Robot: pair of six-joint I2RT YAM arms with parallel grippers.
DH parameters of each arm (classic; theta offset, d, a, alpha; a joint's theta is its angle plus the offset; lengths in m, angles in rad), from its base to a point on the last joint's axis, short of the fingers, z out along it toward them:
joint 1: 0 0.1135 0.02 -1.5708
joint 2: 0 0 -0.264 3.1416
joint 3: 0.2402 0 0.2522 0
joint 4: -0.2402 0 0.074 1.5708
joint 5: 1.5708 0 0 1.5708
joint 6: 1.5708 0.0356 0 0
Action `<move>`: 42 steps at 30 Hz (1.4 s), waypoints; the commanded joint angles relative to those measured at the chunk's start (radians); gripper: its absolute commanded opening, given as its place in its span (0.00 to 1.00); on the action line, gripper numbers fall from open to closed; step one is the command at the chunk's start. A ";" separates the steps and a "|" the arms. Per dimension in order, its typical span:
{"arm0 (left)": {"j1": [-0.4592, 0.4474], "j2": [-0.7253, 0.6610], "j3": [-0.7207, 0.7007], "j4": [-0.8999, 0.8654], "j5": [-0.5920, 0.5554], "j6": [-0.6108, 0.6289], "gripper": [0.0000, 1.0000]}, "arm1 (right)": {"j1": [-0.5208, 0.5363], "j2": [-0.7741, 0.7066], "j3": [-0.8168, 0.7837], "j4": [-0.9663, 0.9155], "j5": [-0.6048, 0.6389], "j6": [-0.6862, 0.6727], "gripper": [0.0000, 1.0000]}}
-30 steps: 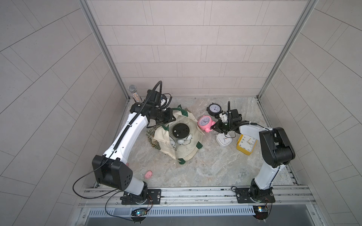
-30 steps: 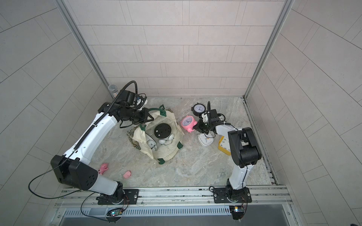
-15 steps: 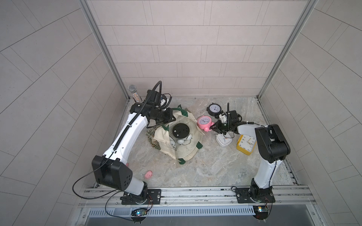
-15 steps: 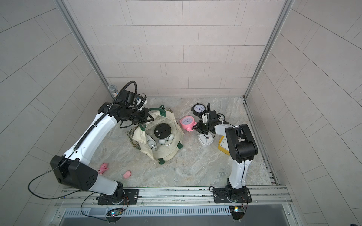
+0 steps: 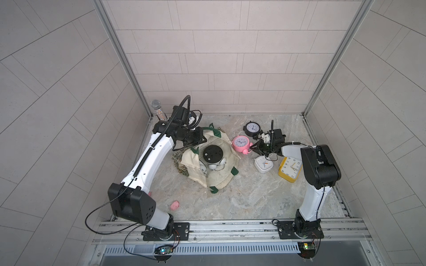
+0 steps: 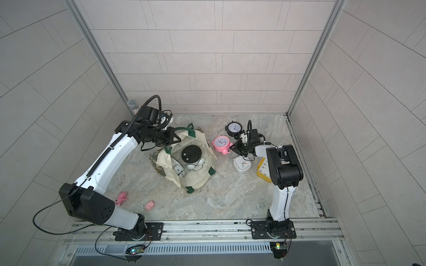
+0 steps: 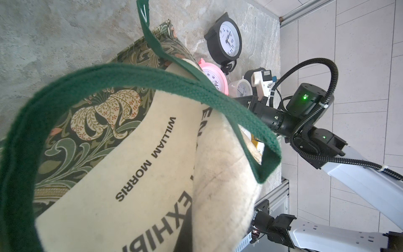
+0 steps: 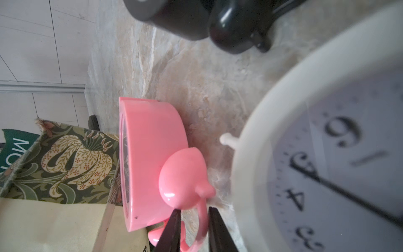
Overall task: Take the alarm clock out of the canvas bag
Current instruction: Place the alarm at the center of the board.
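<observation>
The cream canvas bag [image 5: 219, 182] [image 6: 196, 179] lies open in the middle of the floor. My left gripper [image 5: 201, 138] is shut on its far rim by the green handle [image 7: 152, 78]. Inside the bag lies an alarm clock with a black back [image 5: 212, 154] [image 6: 191, 154] and silver bells. A pink alarm clock [image 5: 240, 143] [image 8: 150, 152] stands on the floor just right of the bag. My right gripper [image 5: 252, 147] [image 8: 194, 209] is at this clock's thin pink handle. Its dark fingers [image 8: 174, 229] stand slightly apart on either side of the handle, with a gap on one side.
Behind the right gripper stands a black round clock [image 5: 252, 129]. A white clock [image 5: 263, 164] and a yellow clock [image 5: 290, 169] lie under the right forearm. A microphone [image 5: 158, 108] leans in the back left corner. Small pink toys [image 6: 121, 198] [image 6: 149, 205] lie at front left.
The right gripper's fingers have parted a little at the pink clock's handle and the right elbow has swung slightly left. The pink clock, the bag and the left arm have stayed put.
</observation>
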State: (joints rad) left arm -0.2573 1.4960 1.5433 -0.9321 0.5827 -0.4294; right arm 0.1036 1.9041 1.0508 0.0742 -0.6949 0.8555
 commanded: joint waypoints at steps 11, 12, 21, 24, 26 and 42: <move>0.000 -0.041 0.010 0.007 0.025 0.003 0.00 | -0.018 0.020 0.026 0.026 -0.006 0.025 0.25; -0.001 -0.041 0.012 0.006 0.024 0.004 0.00 | -0.020 0.017 0.028 0.025 -0.007 0.025 0.25; -0.001 -0.042 0.023 -0.001 0.025 0.003 0.00 | -0.042 0.002 0.021 0.014 -0.008 0.020 0.25; -0.001 -0.043 0.026 -0.001 0.024 0.003 0.00 | -0.047 -0.011 0.018 0.012 -0.009 0.014 0.25; -0.002 -0.043 0.026 -0.002 0.024 0.001 0.00 | -0.049 -0.027 0.011 0.008 -0.004 0.005 0.25; -0.002 -0.047 0.032 -0.007 0.024 0.002 0.00 | -0.057 -0.226 0.040 -0.085 0.001 -0.053 0.25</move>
State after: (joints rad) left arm -0.2573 1.4937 1.5440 -0.9394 0.5804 -0.4290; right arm 0.0486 1.7573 1.0565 0.0139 -0.7029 0.8272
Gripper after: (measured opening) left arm 0.058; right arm 0.248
